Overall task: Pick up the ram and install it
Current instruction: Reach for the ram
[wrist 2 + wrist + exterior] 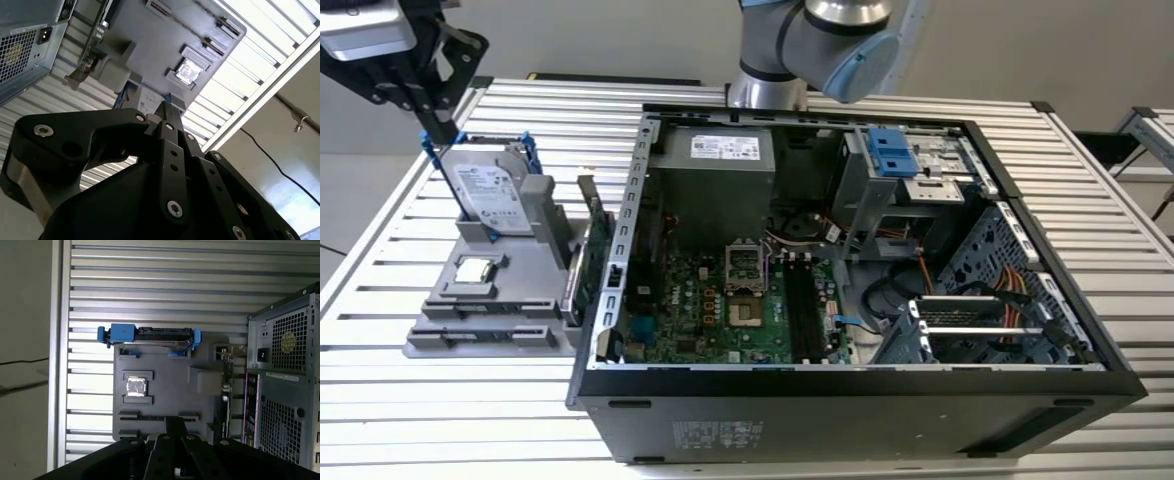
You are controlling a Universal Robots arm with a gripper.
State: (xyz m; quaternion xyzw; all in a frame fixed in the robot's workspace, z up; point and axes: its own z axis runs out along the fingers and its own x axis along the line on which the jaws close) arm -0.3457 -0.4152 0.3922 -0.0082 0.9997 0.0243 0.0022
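Blue-bracketed hard drive point(428, 144) — upright — standing in the tray

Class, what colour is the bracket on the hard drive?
The bracket is blue, shown best in the first wrist view.

The gripper point(168, 109) is large in the foreground, its tip pointing toward a grey tray point(145, 45) on a slatted metal table point(250, 55). A square silver chip point(188, 71) sits in a recess of the tray. A computer case point(25, 50) with a vent grille stands near the tray.
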